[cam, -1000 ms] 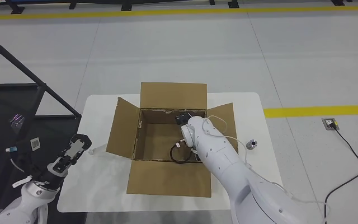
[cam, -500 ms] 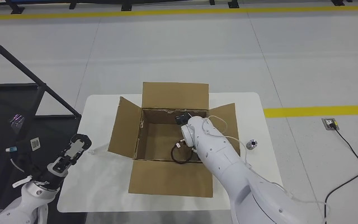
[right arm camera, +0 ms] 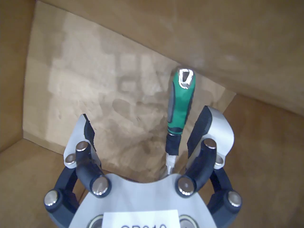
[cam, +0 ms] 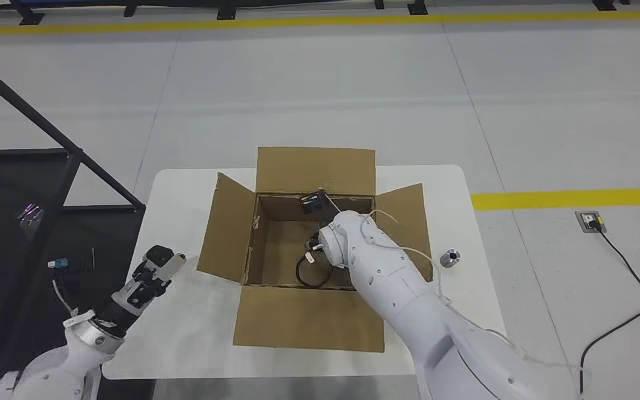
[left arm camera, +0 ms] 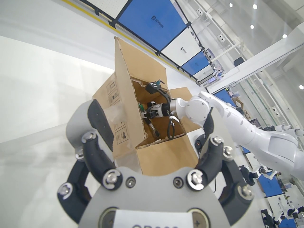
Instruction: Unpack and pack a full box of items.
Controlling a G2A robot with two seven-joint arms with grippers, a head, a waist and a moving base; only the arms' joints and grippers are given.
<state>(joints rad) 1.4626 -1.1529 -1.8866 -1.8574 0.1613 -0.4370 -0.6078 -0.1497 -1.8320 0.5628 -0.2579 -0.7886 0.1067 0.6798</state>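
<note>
— So, what has moved in the last second, starting close in?

— Nearest the robot, the left gripper (cam: 160, 268) has come in over the left edge of the worktop (cam: 180, 200) toward the box (cam: 305, 320). It now hangs near the left flap, not touching it. Its fingers stand wide apart with nothing between them.

— And the box itself?

— It has crept a little to the right on the worktop, with all four flaps folded out. My guess is that the arm working inside nudged it.

— Inside, then?

— The right arm has swung its wrist leftward within the box. The right gripper (right arm camera: 146, 117) sits low over the cardboard floor, spread wide. The green-handled tool (right arm camera: 181, 103) lies between its fingers, much nearer one finger (right arm camera: 201, 124) than the other. I cannot tell whether that finger touches the handle, but nothing is clamped.

— What does that mean for the job?

— I read it as the tool having just been let go. The tool is on the box floor with its end close to a wall, and the jaws have just opened around it. Closing again would catch the handle, though off-centre, so it may skew as the fingers meet.

— Anything farther out?

— A small silver item (cam: 452, 258) rests on the worktop just beside the right flap, well apart from the left gripper.
</note>
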